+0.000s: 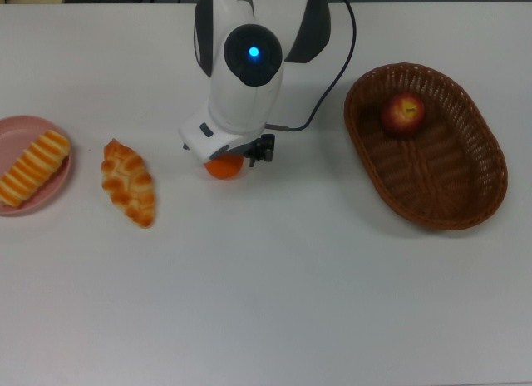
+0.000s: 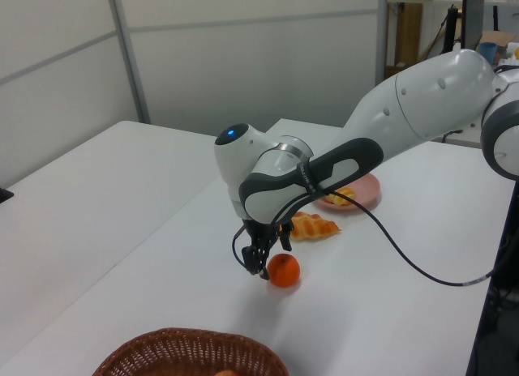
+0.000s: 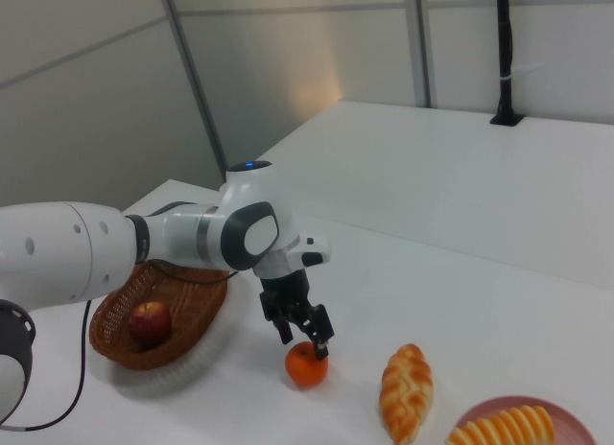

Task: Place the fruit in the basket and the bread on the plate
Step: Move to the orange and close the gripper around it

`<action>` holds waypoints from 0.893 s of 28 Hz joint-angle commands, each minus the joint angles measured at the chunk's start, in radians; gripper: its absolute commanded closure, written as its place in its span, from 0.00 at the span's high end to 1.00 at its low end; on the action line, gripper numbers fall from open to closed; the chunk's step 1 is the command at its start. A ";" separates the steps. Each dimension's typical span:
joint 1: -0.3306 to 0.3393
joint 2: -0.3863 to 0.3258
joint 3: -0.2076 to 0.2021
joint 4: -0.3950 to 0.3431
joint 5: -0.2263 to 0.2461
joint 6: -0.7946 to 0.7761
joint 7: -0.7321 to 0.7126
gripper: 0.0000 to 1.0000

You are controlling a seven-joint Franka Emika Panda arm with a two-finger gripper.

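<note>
A white table [image 1: 332, 303] holds all the items, and a white robot arm reaches in from the far edge of the top view. Its gripper [image 3: 303, 336] hangs directly over the orange mandarin [image 3: 306, 365], which sits on the table near the middle. In the right view the two dark fingers are spread apart, their tips at the top of the fruit, one on each side, without closing on it. In the top view the arm's wrist covers only the far part of the mandarin [image 1: 224, 167], leaving about its near half in view. In the left view the mandarin [image 2: 284, 271] shows whole, with the fingers just at the left view's left of it; whether they touch the skin cannot be made out. The dark brown wicker basket [image 1: 482, 165] lies at the top view's right, well apart from the gripper, with the red apple [image 1: 403, 113] resting inside at its far end; the left view cuts the basket [image 2: 190, 353] off at the bottom edge. At the top view's left lies the braided twist [image 1: 128, 182] on the bare table, beside the pink plate [image 1: 21, 128], which the frame edge crops. The striped loaf [image 1: 33, 166] rests on the plate. In the left view the arm hides part of the plate and both pastries.
</note>
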 commanded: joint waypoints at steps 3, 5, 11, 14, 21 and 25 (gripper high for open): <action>0.000 0.030 -0.005 -0.014 -0.045 0.034 0.015 1.00; 0.000 0.030 -0.004 -0.017 -0.052 0.034 0.015 1.00; -0.001 0.027 -0.005 -0.013 -0.059 0.032 0.017 0.23; -0.001 0.024 -0.005 -0.010 -0.059 0.032 0.026 0.00; 0.008 0.004 0.005 0.015 -0.046 0.017 0.078 0.00; 0.039 -0.010 0.010 0.055 -0.039 -0.037 0.107 0.00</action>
